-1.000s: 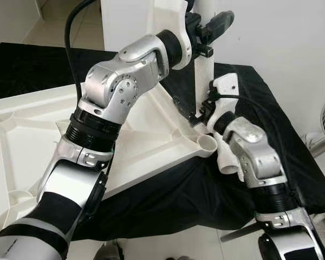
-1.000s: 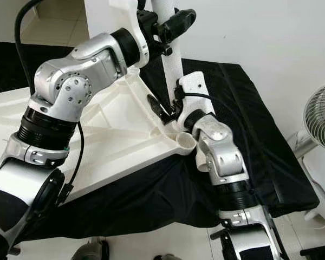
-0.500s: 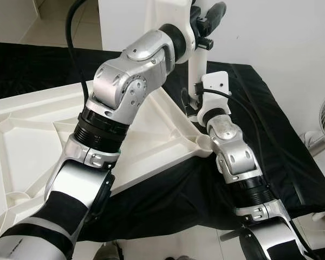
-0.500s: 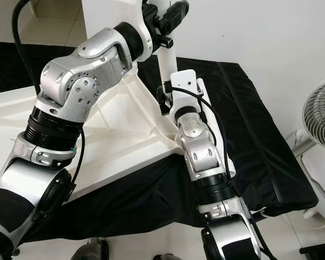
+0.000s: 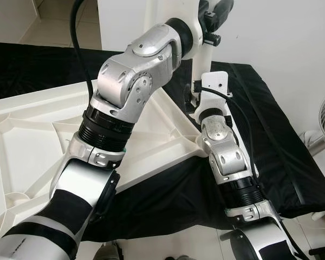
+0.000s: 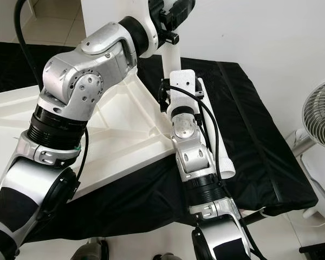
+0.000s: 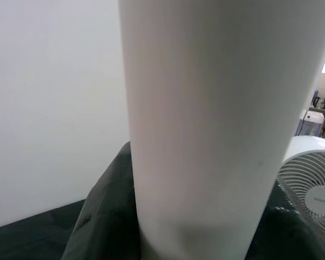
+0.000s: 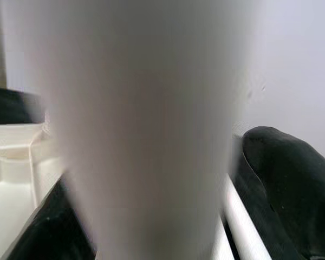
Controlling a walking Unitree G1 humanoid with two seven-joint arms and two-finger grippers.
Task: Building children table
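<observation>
The white table top [image 5: 27, 135] lies upside down on a black cloth. A white table leg [image 5: 205, 57] stands upright at its near right corner. My left gripper [image 5: 214, 16] is shut on the upper part of this leg, reaching over the table top. Lower down, my right gripper [image 5: 197, 96] is shut on the same leg just above the corner, under its white wrist mount [image 5: 214, 81]. Up close, the leg [image 7: 216, 124] is a broad white column, and likewise the leg [image 8: 141, 130]. My right forearm hides the corner socket.
A second white leg [image 6: 218, 146] lies on the black cloth [image 6: 260, 135] to the right of my right arm. A white fan [image 6: 320, 116] stands on the floor at the far right. A white wall rises behind the table.
My right arm has swung left, in line below the leg, and its gripper has turned. My left arm has lifted a little. The corner socket is now covered.
</observation>
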